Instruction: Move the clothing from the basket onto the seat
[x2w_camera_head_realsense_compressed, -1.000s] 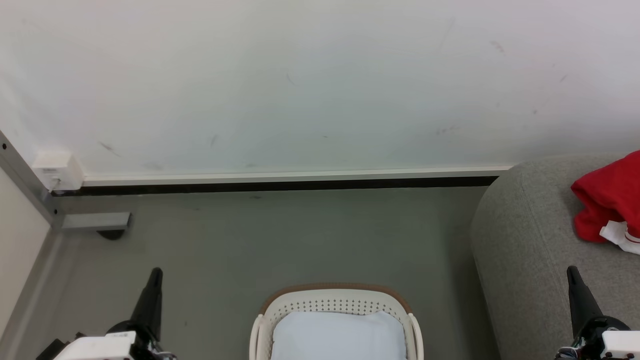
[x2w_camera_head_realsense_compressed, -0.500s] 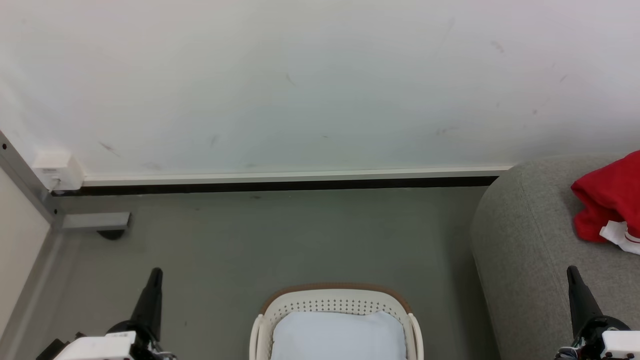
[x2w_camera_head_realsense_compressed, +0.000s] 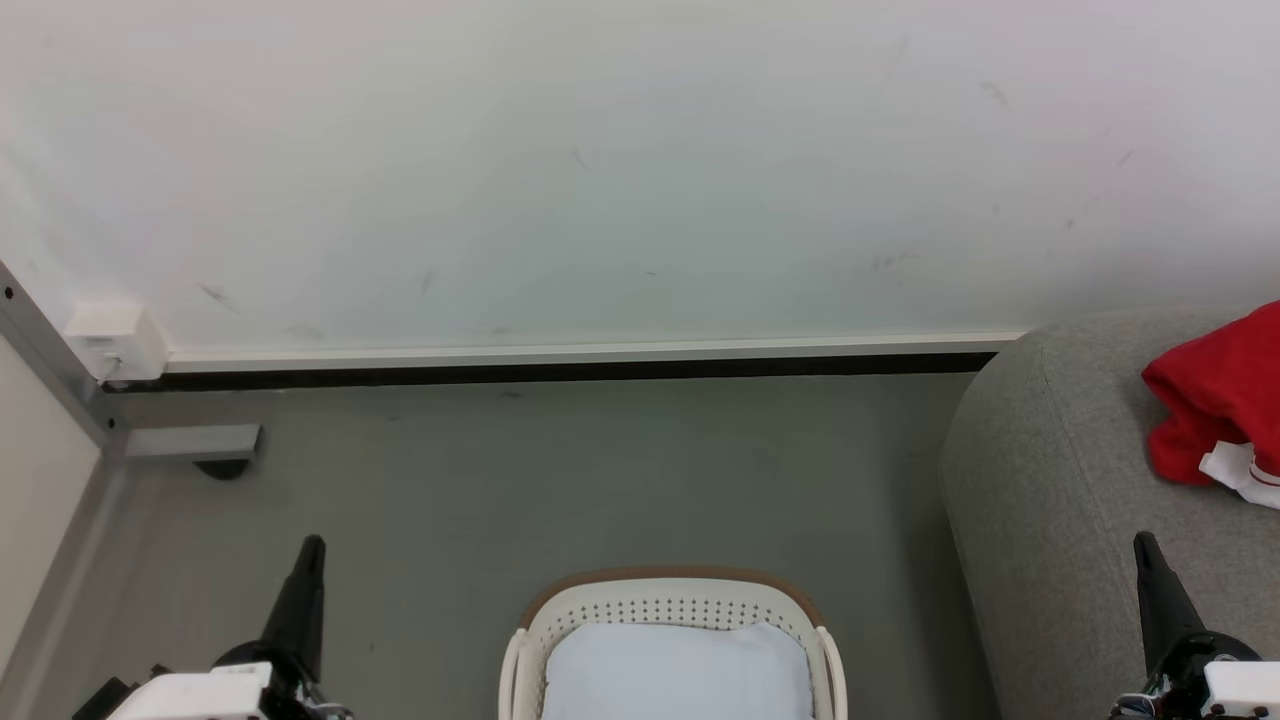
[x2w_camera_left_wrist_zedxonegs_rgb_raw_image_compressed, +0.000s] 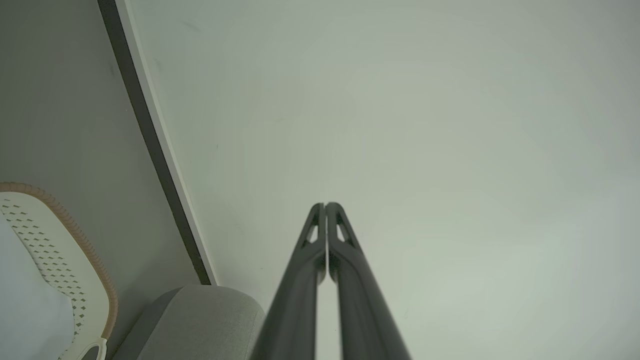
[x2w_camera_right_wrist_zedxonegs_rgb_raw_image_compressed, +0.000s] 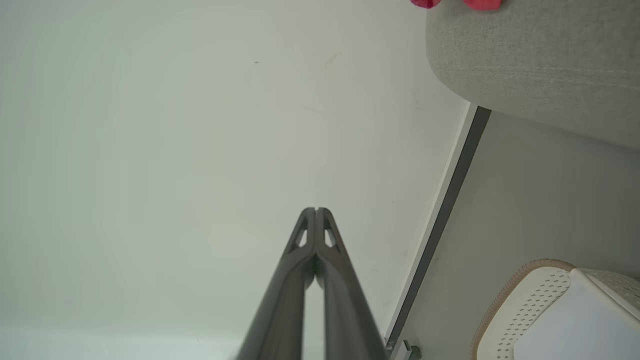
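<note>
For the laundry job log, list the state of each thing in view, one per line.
clothing: bunched up on the sofa, out of the basket.
basket: upright on the floor, no red showing in the visible part.
pale sheet: lying flat inside the basket.
sofa: bearing the red clothing.
left end effector: shut, empty.
right end effector: shut, empty.

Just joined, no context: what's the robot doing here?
Nothing is being handled. The left gripper and right gripper are both shut and empty, low on either side of the basket. The red clothing lies on the sofa. A pale sheet lies in the basket, so the move looks done.
</note>
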